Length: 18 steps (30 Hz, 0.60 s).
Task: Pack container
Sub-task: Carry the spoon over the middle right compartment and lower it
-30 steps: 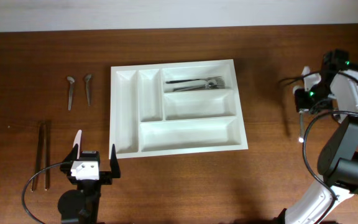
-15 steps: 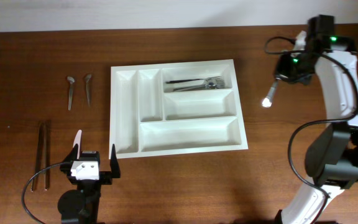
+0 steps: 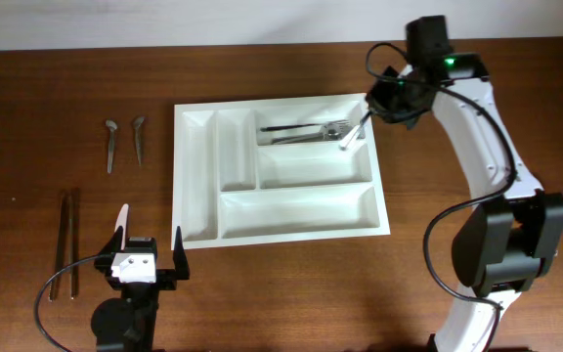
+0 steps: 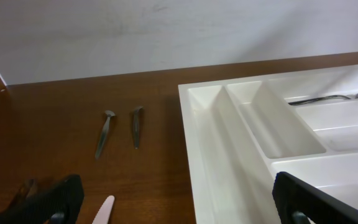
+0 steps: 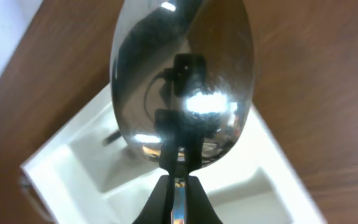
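Far left: two long, thin, dark brown sticks [image 3: 67, 244] lie side by side on the wooden table [image 3: 291, 293], roughly parallel with a clear gap between them. The table is brown with a smooth grain.

Beyond them: two short grey metal utensils, one [image 3: 111, 145] just left of the other [image 3: 139, 140]. Each has a rounded head at the far end and a matte finish. They lie near each other but apart.

Near edge: left gripper [image 3: 149, 242] with its fingers spread wide and nothing between them. It sits just off the tray's near left corner.

Centre: one container [image 3: 296, 210], a white, glossy, rectangular plastic tray with rounded moulded walls, lying flat on the table. It has five compartments:
- two narrow ones on the left
- three long ones stacked on the right

The farthest long compartment holds forks [image 3: 306, 130] of thin shiny metal. There are at least two, lying lengthwise; the exact count is unclear. The other four compartments are bare.

Right: right gripper [image 3: 371, 110] clamped on the handle of one spoon [image 3: 350, 135]. The spoon slants down over the right end of the fork compartment. Whether it touches is unclear. In the right wrist view the oval bowl is mirror-polished and reflects the camera.
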{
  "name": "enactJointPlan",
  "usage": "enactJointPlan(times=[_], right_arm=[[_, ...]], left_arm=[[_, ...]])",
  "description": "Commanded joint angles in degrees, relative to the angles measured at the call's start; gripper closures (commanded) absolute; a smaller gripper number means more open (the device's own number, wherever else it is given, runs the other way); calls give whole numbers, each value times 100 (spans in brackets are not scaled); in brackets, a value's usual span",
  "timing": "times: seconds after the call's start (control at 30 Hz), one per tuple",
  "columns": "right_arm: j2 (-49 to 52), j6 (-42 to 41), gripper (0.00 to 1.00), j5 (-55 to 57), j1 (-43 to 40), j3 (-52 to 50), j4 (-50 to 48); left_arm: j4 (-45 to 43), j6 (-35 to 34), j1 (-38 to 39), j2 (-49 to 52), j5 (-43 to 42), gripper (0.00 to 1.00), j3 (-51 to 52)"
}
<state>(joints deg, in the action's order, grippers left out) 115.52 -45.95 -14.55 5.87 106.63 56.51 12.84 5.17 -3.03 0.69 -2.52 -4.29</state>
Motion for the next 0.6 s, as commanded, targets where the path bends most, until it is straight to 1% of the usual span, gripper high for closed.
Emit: enactJointPlan(times=[0.0,0.1,0.23,0.4,0.57], right_arm=[[24,-1556,96,-24,175,131,-17],[24,-2588,96,-31,321,131,52],[24,-3661,96,-28,525,129,184],[26,-4319,96,20,938,127,203],[26,-4870,96,518,1394,127,201]], left_arm=[[-2,94,-9,-39,61,1,35],[-2,94,-9,-39,61,1,35],[-2,94,-9,-37,63,1,35],[-2,94,-9,-37,61,1,35],[-2,94,-9,-37,61,1,35]])
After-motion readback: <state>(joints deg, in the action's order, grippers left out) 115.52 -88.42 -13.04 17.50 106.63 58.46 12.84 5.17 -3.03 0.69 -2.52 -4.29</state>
